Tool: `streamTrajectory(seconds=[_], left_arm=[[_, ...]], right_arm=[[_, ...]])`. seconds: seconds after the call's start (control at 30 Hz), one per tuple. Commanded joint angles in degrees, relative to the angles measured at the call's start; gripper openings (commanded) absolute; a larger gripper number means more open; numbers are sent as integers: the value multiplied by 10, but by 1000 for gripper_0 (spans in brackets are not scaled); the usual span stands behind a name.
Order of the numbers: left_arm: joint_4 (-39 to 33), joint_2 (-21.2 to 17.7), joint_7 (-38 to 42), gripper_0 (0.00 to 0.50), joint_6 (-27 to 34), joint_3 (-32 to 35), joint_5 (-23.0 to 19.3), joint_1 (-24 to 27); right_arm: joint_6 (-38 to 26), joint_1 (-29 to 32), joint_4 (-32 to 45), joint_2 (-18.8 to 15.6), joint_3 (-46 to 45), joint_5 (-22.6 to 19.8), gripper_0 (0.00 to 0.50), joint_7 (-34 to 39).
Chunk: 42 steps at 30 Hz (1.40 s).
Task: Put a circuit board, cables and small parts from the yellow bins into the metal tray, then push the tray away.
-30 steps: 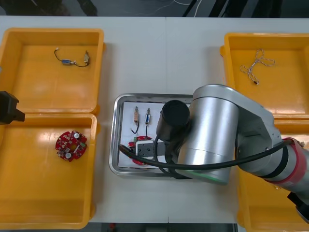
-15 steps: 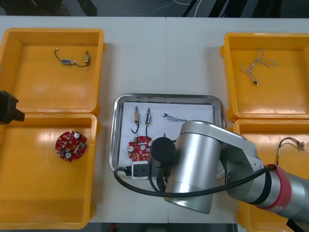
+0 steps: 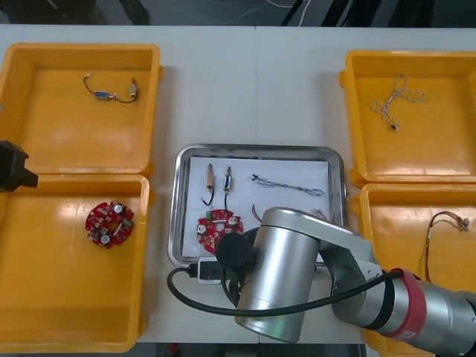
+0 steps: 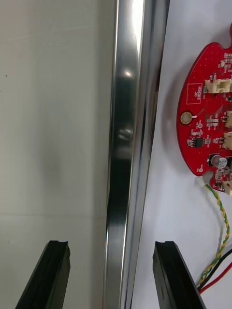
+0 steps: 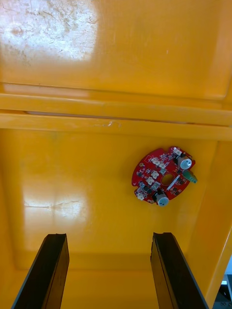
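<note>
The metal tray point(image 3: 177, 216) sits mid-table, white inside. In it lie a round red circuit board point(image 3: 218, 227), two small metal parts point(image 3: 210, 178) with short leads, and a twisted cable point(image 3: 290, 186). My right arm point(image 3: 297, 282) reaches over the tray's near edge. In the right wrist view my right gripper point(image 4: 112, 248) is open and straddles the tray's shiny near rim point(image 4: 126, 145): one finger over bare table, the other over the white inside, near the circuit board point(image 4: 205, 125) and its coloured wires point(image 4: 220, 241). My left gripper point(image 5: 109, 236) hangs open over the near left bin.
The near left yellow bin point(image 3: 44, 297) holds another red circuit board point(image 3: 109, 223). Two small parts with cables lie in the far left bin point(image 3: 44, 126). The far right bin point(image 3: 439, 141) holds a twisted cable point(image 3: 396, 97); the near right bin point(image 3: 387, 245) holds a red and yellow cable point(image 3: 442, 223).
My right arm has drawn back from over the tray toward the table's near edge, uncovering the board and cables. The tray and the left arm have not moved.
</note>
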<state>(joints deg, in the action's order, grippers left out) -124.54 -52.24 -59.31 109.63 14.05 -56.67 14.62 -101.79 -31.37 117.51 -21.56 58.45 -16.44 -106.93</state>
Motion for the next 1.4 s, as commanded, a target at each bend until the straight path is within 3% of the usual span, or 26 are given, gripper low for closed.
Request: streamTrajectory(seconds=[0.03, 0.4, 0.9, 0.93, 0.97, 1.03, 1.1, 1.2, 1.4], left_arm=[[-17, -22, -29, 500, 4, 19, -5, -12], [-17, -22, -29, 500, 4, 19, -5, -12], [-17, -22, -29, 500, 4, 19, -5, -12], [-17, -22, -29, 500, 4, 19, -5, -12], [-17, -22, -29, 500, 4, 19, -5, -12], [-17, -22, -29, 500, 4, 19, -5, -12], [-17, -22, -29, 500, 4, 19, -5, -12], [-17, -22, -29, 500, 4, 19, -5, -12], [-17, -22, -29, 500, 4, 19, -5, -12]], right_arm=[[13, 13, 0, 13, 16, 17, 500, -12], [46, 14, -27, 6, 29, 41, 500, -9], [41, 14, -26, 6, 30, 51, 500, -3], [40, 14, -25, 5, 31, 51, 419, -3], [40, 14, -25, 6, 31, 52, 377, -3], [39, 14, -23, 6, 31, 51, 205, -2], [39, 14, -21, 6, 31, 52, 114, -1], [39, 13, -17, 6, 32, 53, 65, -1], [40, 9, -11, 4, 36, 53, 35, 0]])
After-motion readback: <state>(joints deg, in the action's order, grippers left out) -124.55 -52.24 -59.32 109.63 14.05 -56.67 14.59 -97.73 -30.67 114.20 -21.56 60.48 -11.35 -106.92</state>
